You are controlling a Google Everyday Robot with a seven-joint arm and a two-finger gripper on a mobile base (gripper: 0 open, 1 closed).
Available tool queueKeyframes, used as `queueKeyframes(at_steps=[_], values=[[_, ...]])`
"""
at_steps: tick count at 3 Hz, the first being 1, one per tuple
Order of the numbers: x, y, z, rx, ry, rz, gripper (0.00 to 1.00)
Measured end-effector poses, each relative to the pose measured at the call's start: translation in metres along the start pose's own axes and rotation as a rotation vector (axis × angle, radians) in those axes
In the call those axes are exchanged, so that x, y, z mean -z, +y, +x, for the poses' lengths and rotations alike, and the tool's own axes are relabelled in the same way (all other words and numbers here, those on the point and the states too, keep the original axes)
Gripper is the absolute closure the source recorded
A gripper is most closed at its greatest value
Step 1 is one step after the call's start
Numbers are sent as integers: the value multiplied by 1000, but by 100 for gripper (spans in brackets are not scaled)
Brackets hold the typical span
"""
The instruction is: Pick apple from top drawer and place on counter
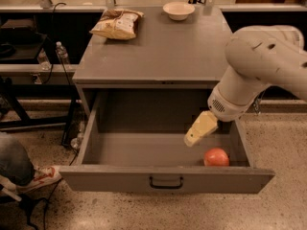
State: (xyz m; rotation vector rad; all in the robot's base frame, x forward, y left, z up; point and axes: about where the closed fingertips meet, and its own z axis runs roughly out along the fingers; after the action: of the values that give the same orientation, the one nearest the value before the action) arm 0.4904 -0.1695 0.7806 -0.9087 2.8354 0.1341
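Observation:
The apple (216,156) is small, round and red-orange. It lies in the front right corner of the open top drawer (165,178), a deep grey box with a black handle (166,182) on its front panel. My gripper (191,138) has cream-coloured fingers and hangs above the drawer, up and to the left of the apple, a short gap from it. It holds nothing. The white arm reaches in from the right. The grey counter (163,47) tops the cabinet behind the drawer.
A chip bag (117,24) lies at the counter's back left and a white bowl (178,10) at its back centre. A person's shoe (41,175) and leg are on the floor to the left of the drawer. Dark shelving stands on both sides.

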Motion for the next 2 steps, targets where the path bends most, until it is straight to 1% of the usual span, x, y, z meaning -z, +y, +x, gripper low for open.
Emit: queueKeyframes(at_steps=[1,2], values=[[-41,-6,3,-129,62,38,0],[-80,-12,11,-296,121,53,0]])
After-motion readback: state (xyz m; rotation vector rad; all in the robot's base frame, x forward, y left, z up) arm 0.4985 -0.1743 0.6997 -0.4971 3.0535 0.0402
